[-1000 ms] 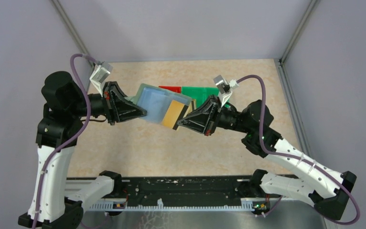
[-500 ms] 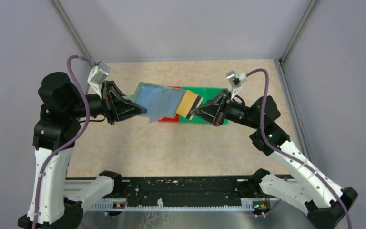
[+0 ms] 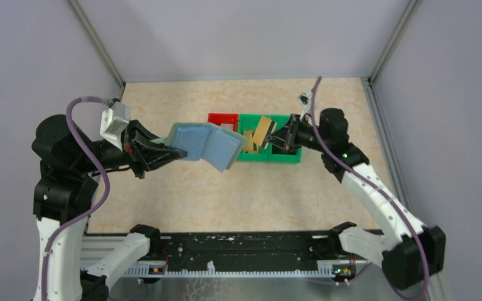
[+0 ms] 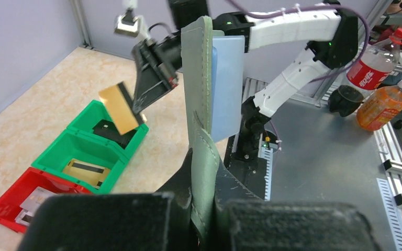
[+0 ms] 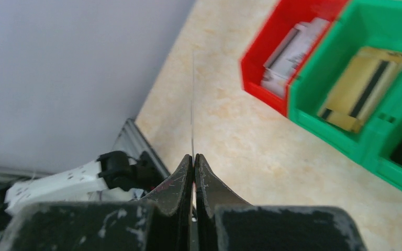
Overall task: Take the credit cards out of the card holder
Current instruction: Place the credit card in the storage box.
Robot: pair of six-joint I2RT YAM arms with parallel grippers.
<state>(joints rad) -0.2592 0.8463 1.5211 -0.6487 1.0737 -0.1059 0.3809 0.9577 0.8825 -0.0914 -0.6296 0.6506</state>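
Beige, speckled stone-pattern laminate covers the tabletop [image 3: 226,194], the largest thing in view, with grey walls on three sides.

Above its left half hangs the card holder [image 3: 207,143], clear of the surface and spread open like a book. Its outside is pale grey-green and its inside is light blue. The left end effector [image 3: 174,150] is clamped shut on the holder's left edge; the left wrist view shows the green flap pinched between the black fingers [image 4: 136,217].

Near the back of the tabletop stands a row of three small bins, touching side by side: a red bin [image 3: 223,119] on the left, then a middle green bin [image 4: 73,149] and a right green bin [image 4: 91,112].

The right end effector [image 3: 275,139] hovers over the green bins, its fingers pressed together on a gold card [image 3: 263,130], which is tilted in the air, out of the holder and well apart from it. The right wrist view shows this card edge-on, as a thin line rising from the closed fingertips.

A second gold card [image 5: 364,86] with a dark stripe lies in the middle green bin. Silvery cards [image 5: 293,52] lie in the red bin. A dark card [image 4: 112,133] lies in the right green bin.
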